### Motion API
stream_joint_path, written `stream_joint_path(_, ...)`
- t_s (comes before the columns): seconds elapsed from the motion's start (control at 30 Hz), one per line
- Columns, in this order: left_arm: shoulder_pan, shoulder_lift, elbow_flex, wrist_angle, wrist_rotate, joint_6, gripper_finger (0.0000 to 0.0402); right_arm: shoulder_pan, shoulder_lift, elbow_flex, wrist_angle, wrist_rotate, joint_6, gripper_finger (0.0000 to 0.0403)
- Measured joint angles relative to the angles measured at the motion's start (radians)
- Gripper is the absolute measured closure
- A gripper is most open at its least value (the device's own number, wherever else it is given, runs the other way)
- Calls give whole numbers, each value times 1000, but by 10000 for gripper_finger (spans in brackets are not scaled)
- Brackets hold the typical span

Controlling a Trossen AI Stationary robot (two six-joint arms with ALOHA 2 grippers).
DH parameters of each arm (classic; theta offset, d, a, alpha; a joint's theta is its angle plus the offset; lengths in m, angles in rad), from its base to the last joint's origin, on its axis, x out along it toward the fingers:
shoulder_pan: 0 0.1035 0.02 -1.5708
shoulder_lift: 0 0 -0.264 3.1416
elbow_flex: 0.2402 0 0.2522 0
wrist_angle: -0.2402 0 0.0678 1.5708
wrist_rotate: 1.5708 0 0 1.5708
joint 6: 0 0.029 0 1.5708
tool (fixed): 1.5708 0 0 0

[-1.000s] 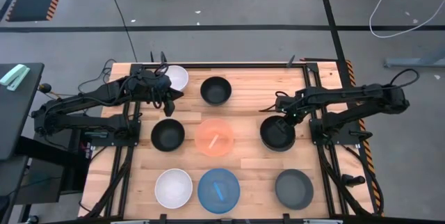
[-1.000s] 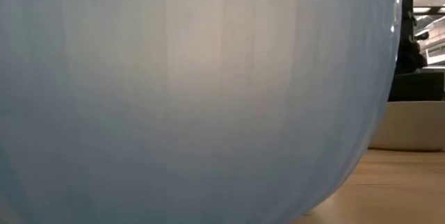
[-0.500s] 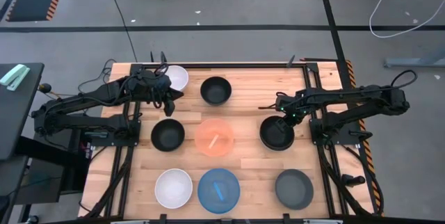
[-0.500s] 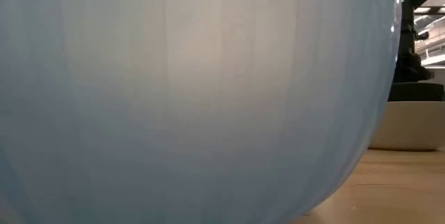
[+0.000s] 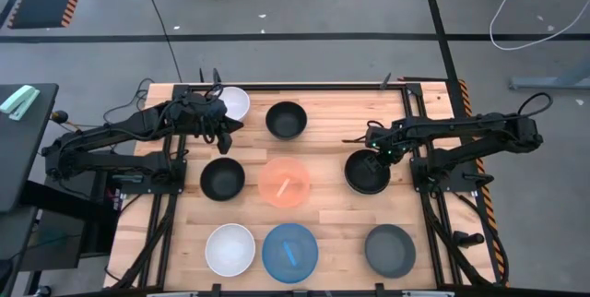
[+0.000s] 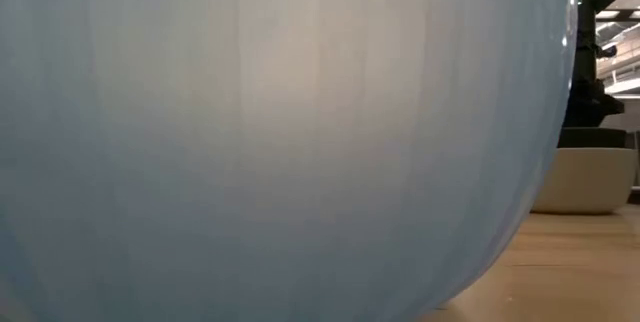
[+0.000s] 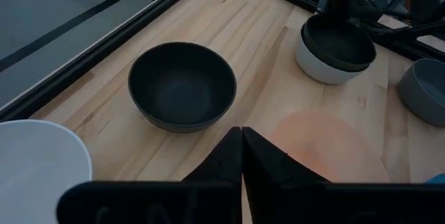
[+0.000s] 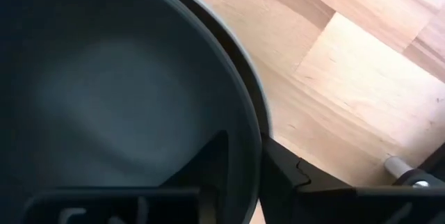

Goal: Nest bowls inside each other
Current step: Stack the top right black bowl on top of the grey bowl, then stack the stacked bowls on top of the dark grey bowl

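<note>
My right gripper (image 5: pixel 382 155) is opening on a black bowl (image 5: pixel 367 173) that sits inside a pale grey bowl (image 7: pixel 327 67) at the table's right; the pair also shows in the low view (image 6: pixel 590 162). My left gripper (image 5: pixel 224 131) is shut and empty above the table's far left, between a white bowl (image 5: pixel 236 103) and a black bowl (image 5: pixel 222 178). Another black bowl (image 5: pixel 286 119), a salmon-pink bowl (image 5: pixel 285 182), a white bowl (image 5: pixel 230 249), a blue bowl (image 5: pixel 289 252) and a grey bowl (image 5: pixel 390 249) stand singly on their bases. My right gripper is letting go of the black bowl's rim (image 8: pixel 252 123) on the bowl's far-right side, one finger inside the bowl (image 8: pixel 208 165) and one outside (image 8: pixel 288 175). The fingers come from above, pointing down. The bowl is upright, set down into the pale grey bowl.
The table's dark frame rails (image 5: pixel 433 186) run along both sides under the arms. Bare wood lies between the salmon-pink bowl and the stack (image 5: pixel 327 214). In the low view the blue bowl (image 6: pixel 280 142) fills nearly the whole picture.
My right gripper has gone down with the black bowl, which has sunk into the pale grey bowl until only its rim stands above it. The gripper is letting go.
</note>
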Motion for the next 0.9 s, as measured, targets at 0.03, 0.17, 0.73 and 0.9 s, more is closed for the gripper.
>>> stream_joint_path(0.03, 0, 0, 0, 0, 0, 0, 385, 0, 0, 2, -1, -7, 0, 328)
stream_joint_path(0.17, 0, 0, 0, 0, 0, 0, 376, 0, 0, 35, 0, -13, -11, 320)
stream_joint_path(0.73, 0, 0, 0, 0, 0, 5, 390, -1, -1, 90, -127, -2, -39, 315)
stream_joint_path(0.9, 0, 0, 0, 0, 0, 1, 379, -1, 18, 90, -119, -10, -45, 314)
